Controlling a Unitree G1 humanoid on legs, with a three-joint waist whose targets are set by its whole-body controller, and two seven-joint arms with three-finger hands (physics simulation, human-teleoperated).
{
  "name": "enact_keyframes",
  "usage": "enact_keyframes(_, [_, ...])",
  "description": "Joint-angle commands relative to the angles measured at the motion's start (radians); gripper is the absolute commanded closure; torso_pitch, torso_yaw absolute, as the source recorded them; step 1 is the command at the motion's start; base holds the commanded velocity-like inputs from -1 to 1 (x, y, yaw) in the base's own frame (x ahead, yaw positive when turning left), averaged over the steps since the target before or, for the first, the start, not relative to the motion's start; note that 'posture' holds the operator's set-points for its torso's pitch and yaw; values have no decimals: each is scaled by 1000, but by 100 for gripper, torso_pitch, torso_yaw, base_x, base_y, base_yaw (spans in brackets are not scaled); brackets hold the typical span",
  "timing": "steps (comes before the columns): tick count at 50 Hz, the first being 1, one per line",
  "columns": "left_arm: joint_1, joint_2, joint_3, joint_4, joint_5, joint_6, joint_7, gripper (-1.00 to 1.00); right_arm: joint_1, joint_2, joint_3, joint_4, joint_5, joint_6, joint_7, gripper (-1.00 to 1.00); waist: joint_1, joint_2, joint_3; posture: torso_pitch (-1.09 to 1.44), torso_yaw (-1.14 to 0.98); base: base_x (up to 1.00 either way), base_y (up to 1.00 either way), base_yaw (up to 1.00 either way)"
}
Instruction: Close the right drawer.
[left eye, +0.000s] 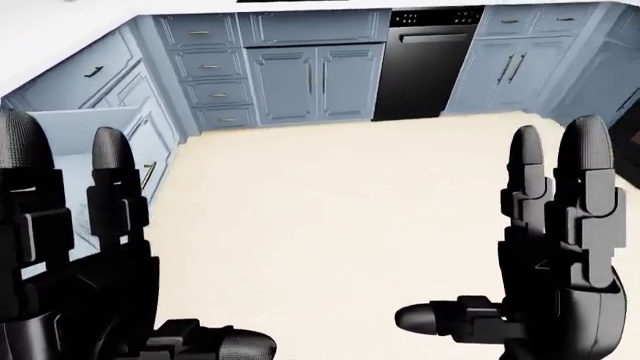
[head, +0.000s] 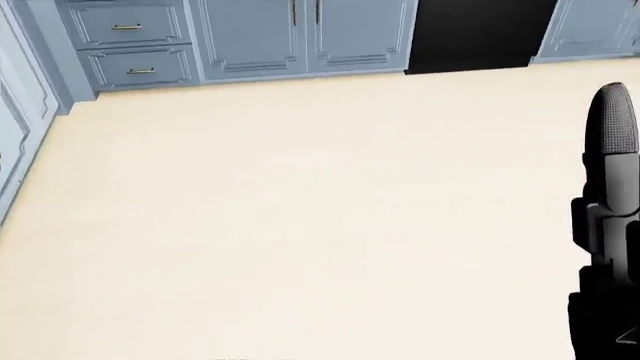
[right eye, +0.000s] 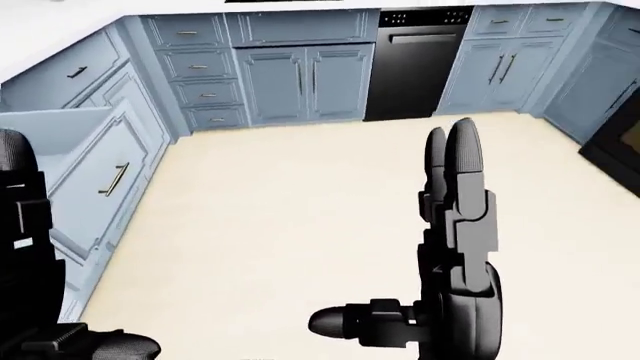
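A home kitchen: pale blue panelled cabinets with brass bar handles (left eye: 285, 82) line the walls under a white counter (left eye: 60, 34), flanking a black built-in dishwasher (left eye: 425, 64), over cream flooring (head: 300, 210).
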Motion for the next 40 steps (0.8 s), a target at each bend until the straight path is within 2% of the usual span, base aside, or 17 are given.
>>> enact_keyframes(1, [-3, 5, 4, -40, 1, -28, 1, -100, -14, 3, -18, -38, 5, -8, -19, -100, 9, -3, -6, 0, 0, 0, 0, 0])
enact_keyframes(4, [-2, -1, 5, -40, 2, -27, -4, -100, -80, 0, -74, 17, 18, 31, -28, -100, 19, -38, 0, 0, 0, 0, 0, 0])
enact_keyframes(7, [-1, -6, 6, -40, 3, -25, -9, -100, -107, 2, -96, 49, 11, 39, -31, -100, 33, -112, -21, 0, 0, 0, 0, 0])
enact_keyframes(8, [-2, -5, 7, -40, 2, -25, -8, -100, -113, 0, -95, 56, 4, 40, -26, -100, 22, -75, 0, 0, 0, 0, 0, 0])
enact_keyframes(10, [0, -5, 5, -40, 3, -27, -9, -100, -118, 2, -89, 61, -8, 36, -29, -100, 18, -71, -7, 0, 0, 0, 0, 0])
enact_keyframes(13, [-1, -12, 4, -40, 5, -23, -16, -100, -119, 1, -81, 60, -6, 40, -25, -100, 2, -34, -32, 0, 0, 0, 3, 0])
enact_keyframes(14, [0, -15, 4, -40, 5, -23, -18, -100, -118, 1, -79, 62, -8, 39, -26, -100, 3, -25, -3, 0, 0, 0, 9, 0])
enact_keyframes(18, [0, -20, 6, -40, 8, -24, -24, -100, -116, 0, -77, 63, -7, 35, -27, -100, -2, 16, -2, 0, 0, 0, 9, 0])
enact_keyframes(19, [0, -22, 6, -40, 9, -24, -25, -100, -115, 0, -78, 62, -4, 34, -26, -100, 0, 25, 8, 0, 0, 0, 9, 0])
enact_keyframes(20, [0, -23, 6, -40, 9, -24, -27, -100, -115, 0, -76, 64, -7, 32, -27, -100, 2, 5, 7, 0, 0, 0, 9, 0])
enact_keyframes(23, [-2, -26, 7, -40, 9, -21, -29, -100, -118, 0, -76, 67, -8, 32, -28, -100, -3, 4, 4, 0, 0, 0, 9, 0])
enact_keyframes(27, [-1, -33, 11, -40, 9, -20, -36, -100, -118, -1, -74, 70, -10, 32, -29, -100, -10, -30, 1, 0, 0, 0, 10, 0])
enact_keyframes(31, [1, -37, 12, -40, 9, -20, -42, -100, -115, 0, -72, 74, -12, 26, -31, -100, -13, -95, -6, 0, 0, 0, 9, 0])
enact_keyframes(32, [2, -37, 12, -40, 9, -21, -42, -100, -115, -1, -71, 75, -12, 25, -30, -100, -21, -62, 1, 0, 0, 0, 10, 0])
enact_keyframes(33, [2, -38, 13, -40, 8, -21, -42, -100, -112, 0, -70, 74, -13, 23, -31, -100, -11, -78, 1, 0, 0, 0, 9, 0])
enact_keyframes(35, [2, -39, 13, -40, 9, -20, -44, -100, -118, -2, -72, 76, -12, 28, -31, -100, -10, -73, -10, 0, 0, 0, 9, 0])
enact_keyframes(40, [0, -42, 14, -40, 9, -17, -45, -100, -123, -2, -73, 79, -19, 33, -33, -100, -5, -30, 3, 0, 0, 0, 9, 0])
